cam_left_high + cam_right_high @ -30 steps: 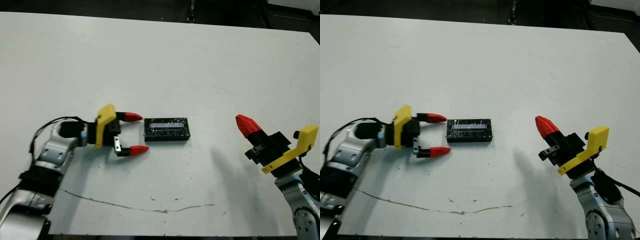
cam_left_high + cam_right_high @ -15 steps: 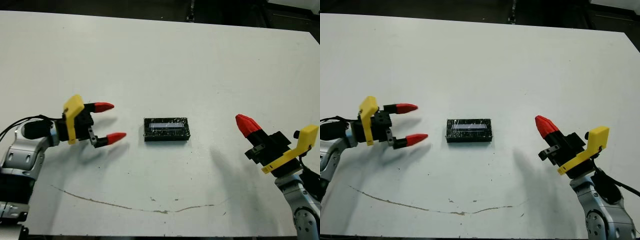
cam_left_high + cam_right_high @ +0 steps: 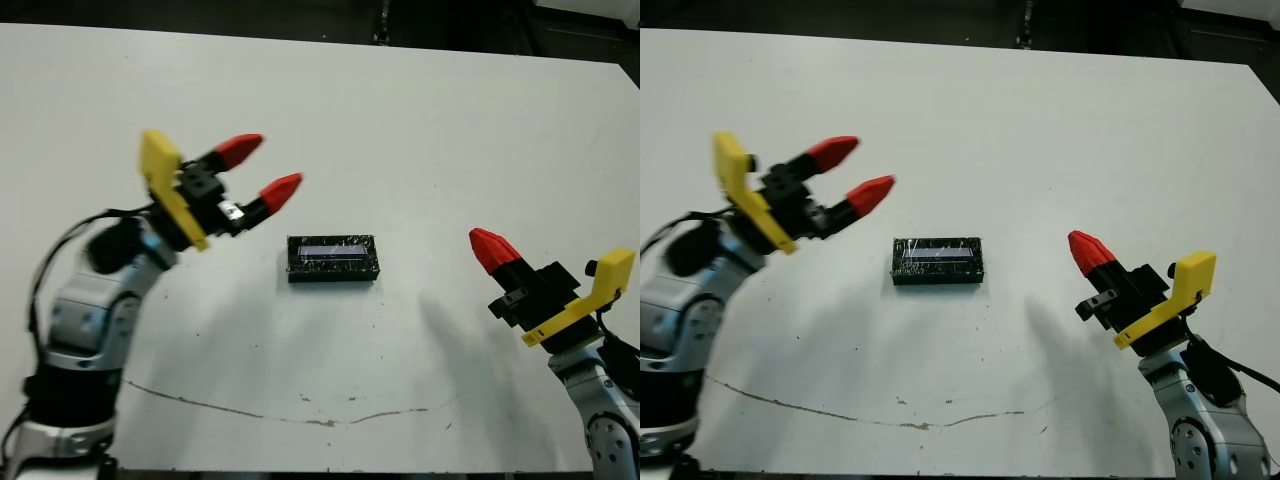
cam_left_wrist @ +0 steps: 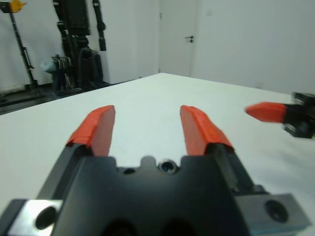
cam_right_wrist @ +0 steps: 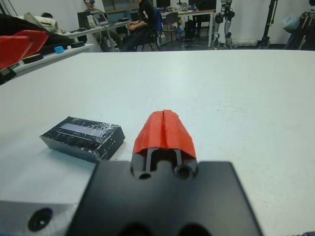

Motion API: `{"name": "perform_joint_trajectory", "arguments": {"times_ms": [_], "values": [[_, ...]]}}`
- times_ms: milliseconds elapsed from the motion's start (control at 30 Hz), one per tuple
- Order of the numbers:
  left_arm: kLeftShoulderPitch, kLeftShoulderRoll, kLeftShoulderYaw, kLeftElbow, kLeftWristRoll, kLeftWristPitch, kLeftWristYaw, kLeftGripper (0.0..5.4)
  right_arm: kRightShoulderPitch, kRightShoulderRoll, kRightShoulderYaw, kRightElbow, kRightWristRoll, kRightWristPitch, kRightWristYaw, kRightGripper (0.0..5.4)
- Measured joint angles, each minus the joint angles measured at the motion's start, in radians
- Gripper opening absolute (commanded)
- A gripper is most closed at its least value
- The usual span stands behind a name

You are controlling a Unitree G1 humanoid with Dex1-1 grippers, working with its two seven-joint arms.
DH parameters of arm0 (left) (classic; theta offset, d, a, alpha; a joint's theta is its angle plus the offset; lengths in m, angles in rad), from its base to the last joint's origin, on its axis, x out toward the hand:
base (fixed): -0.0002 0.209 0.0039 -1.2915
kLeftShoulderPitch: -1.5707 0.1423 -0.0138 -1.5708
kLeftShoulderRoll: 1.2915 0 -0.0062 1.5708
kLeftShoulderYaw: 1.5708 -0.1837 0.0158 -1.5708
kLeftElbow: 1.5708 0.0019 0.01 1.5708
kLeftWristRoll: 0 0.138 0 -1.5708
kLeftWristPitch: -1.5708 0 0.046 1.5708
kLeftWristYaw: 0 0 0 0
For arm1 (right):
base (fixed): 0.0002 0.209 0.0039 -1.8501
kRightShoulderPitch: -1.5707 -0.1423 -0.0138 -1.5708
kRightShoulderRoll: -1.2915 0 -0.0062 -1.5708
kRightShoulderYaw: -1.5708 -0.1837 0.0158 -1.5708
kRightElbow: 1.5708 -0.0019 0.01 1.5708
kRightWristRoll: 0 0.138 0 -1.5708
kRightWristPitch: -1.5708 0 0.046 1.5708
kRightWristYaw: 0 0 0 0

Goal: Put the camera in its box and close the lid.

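The lid (image 3: 333,258), a black glossy slab with a pale stripe on top, lies flat at the middle of the table; it also shows in the right wrist view (image 5: 82,137). No white tray and no slim black camera show anywhere. My left gripper (image 3: 268,165) hangs open and empty in the air, up and to the left of the lid, red fingers (image 4: 98,129) spread apart. My right gripper (image 3: 482,240) is low at the right, well away from the lid, its red fingertips (image 5: 164,129) pressed together on nothing.
A thin brownish line (image 3: 300,410) runs across the table near its front edge. In the right wrist view, people (image 5: 142,19) sit at desks beyond the table. A dark stand with equipment (image 4: 78,39) rises past the table's far side.
My left gripper drew back from beside the lid to the left, then rose off the table and swung up away from the lid, closing partway. The right arm and the lid have not moved.
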Motion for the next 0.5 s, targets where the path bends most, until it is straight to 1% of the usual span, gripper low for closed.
{"name": "perform_joint_trajectory", "arguments": {"times_ms": [133, 267, 500], "values": [[-0.002, -0.062, -0.078, 0.004, 0.082, -0.002, 0.092, 2.30, 0.005, 0.000, 0.000, -0.011, -0.006, 0.001, -0.027, 0.00], [-0.023, -0.076, -0.132, 0.062, 0.156, 0.005, 0.126, 1.65, 0.005, 0.000, 0.001, -0.012, -0.005, 0.000, -0.028, 0.00], [-0.061, -0.091, -0.191, 0.184, 0.214, 0.073, 0.133, 0.58, 0.005, 0.001, 0.011, -0.011, -0.017, 0.000, -0.026, 0.00]]}}
